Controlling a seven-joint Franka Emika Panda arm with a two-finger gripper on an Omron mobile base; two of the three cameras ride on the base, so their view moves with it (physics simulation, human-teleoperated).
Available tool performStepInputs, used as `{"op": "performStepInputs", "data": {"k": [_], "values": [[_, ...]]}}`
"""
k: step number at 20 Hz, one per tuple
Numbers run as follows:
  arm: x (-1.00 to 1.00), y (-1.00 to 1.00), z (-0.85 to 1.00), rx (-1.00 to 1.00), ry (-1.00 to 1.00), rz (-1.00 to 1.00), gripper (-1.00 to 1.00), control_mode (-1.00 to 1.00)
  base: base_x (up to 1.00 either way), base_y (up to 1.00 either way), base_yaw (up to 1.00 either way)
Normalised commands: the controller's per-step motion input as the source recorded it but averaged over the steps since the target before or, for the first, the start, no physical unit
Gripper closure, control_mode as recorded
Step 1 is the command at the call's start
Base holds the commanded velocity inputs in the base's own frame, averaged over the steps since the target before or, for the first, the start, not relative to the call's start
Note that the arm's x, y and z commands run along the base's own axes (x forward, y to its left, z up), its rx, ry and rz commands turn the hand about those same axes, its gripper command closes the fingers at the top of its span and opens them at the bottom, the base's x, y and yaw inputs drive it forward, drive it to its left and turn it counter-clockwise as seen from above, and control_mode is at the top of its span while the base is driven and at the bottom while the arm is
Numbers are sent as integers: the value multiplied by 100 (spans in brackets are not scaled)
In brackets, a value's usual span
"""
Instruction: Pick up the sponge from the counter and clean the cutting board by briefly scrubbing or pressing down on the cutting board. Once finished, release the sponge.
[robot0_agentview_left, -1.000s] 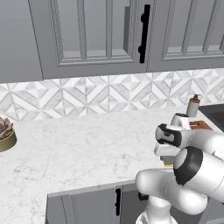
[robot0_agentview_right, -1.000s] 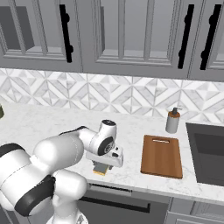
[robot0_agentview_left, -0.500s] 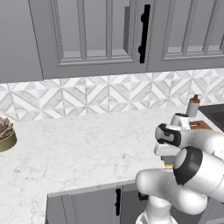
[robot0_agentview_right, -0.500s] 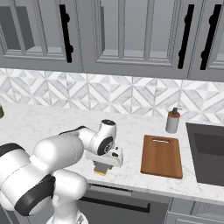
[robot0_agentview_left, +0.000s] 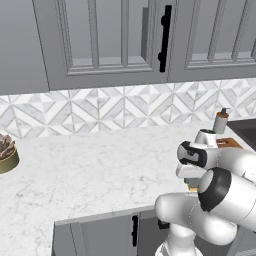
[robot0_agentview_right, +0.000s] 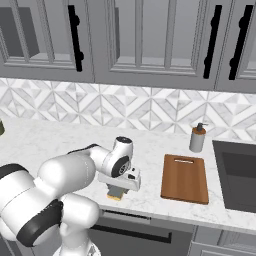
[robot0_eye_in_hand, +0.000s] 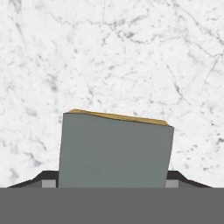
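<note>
Right now the sponge (robot0_eye_in_hand: 114, 148), a small block w/ matte grey-green top and a thin yellow-orange edge, sits between the gripper (robot0_eye_in_hand: 112, 181) tips; dark fingers (robot0_eye_in_hand: 43, 178) press both its sides, so the claw is clamped on it. It's low over the counter (robot0_agentview_right: 150, 197), a smooth white marble-look slab w/ faint grey veins, near the front edge. The cutting board (robot0_agentview_right: 185, 177), flat reddish-brown wood, rectangular, lies apart to the right; a soap bottle (robot0_agentview_right: 198, 137) stands behind it.

Bare counter (robot0_agentview_right: 150, 192) lies between sponge (robot0_agentview_right: 115, 196) and cutting board (robot0_agentview_right: 185, 178).
</note>
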Motion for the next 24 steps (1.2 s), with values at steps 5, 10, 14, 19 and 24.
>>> {"op": "performStepInputs", "data": {"k": [5,10,14,19,24], "values": [[0,0,0,0,0,0,100,-100,0,0,0],[-1,-1,20,0,0,0,100,-100,0,0,0],[-1,0,45,0,0,0,100,-100,0,0,0],[-6,-15,38,0,0,0,100,-100,0,0,0],[0,-40,20,0,1,2,100,-100,0,0,0]]}}
